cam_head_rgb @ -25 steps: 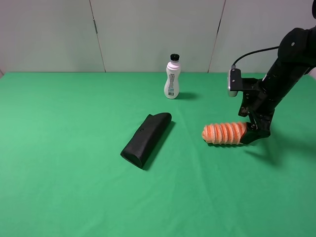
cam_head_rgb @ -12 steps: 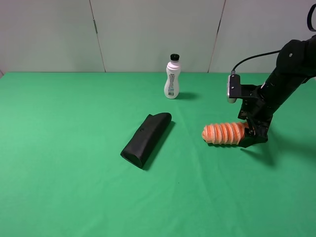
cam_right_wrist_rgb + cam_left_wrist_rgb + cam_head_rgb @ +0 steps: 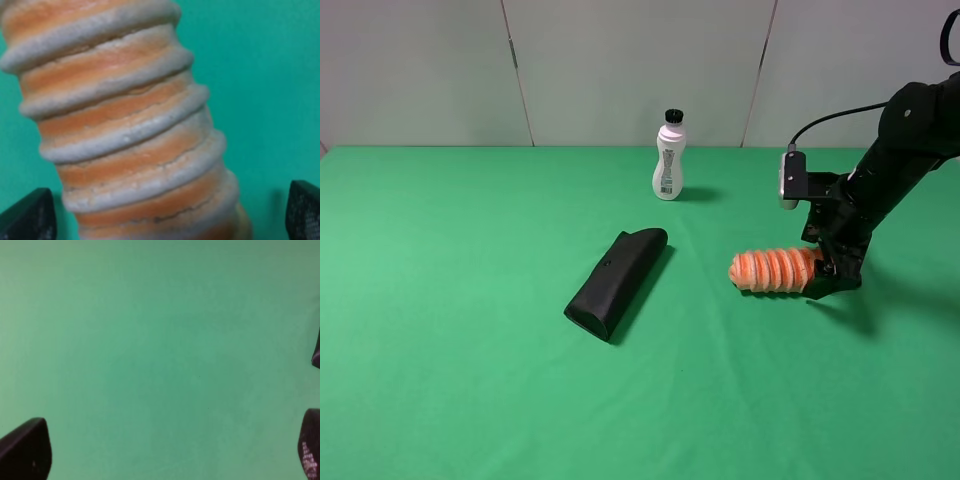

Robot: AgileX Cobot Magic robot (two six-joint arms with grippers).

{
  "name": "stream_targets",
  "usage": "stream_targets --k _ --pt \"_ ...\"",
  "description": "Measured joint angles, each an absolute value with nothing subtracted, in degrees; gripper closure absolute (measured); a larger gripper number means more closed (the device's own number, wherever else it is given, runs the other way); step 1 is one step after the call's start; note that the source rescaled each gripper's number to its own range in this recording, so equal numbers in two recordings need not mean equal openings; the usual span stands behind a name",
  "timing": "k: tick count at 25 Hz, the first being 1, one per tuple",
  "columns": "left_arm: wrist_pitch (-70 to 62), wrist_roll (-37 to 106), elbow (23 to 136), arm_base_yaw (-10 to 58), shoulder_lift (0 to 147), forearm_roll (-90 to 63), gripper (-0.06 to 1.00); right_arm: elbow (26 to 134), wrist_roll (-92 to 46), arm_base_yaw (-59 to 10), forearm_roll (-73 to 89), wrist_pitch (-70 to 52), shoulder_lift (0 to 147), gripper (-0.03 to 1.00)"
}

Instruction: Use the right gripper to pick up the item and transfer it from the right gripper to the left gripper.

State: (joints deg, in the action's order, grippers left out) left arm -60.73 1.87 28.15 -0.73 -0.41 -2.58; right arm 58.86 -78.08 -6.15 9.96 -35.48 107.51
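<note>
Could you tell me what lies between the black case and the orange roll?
Between case and roll, only bare green cloth, per the exterior high view.

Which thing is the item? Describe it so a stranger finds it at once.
On the green table, look right of centre. The item lies there between the open jaws of the right gripper: a ribbed orange roll with cream stripes, unlike the black case and white bottle.
</note>
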Motion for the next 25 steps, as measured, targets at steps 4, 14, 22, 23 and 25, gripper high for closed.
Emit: stream_targets --k 4,14,22,23,25 --pt "-60.7 1.9 28.2 -0.7 -0.4 -2.6 -0.04 58.8 -78.1 -6.1 10.0 -35.9 108.7 -0.03" --pt "-60.7 1.9 28.2 -0.7 -0.4 -2.6 -0.04 58.8 -78.1 -6.1 9.4 -35.9 109.1 0.62" --pt "-60.7 1.9 28.2 -0.7 -0.4 -2.6 -0.04 58.8 -78.1 -6.1 8.3 -36.2 109.1 0.88" --pt "-60.7 1.9 28.2 -0.7 -0.4 -2.6 -0.04 58.8 -78.1 -6.1 8.2 -36.2 109.1 0.88" --pt "-60.7 1.9 28.2 -0.7 -0.4 -2.6 -0.04 58.8 -78.1 -6.1 8.2 -36.2 109.1 0.88"
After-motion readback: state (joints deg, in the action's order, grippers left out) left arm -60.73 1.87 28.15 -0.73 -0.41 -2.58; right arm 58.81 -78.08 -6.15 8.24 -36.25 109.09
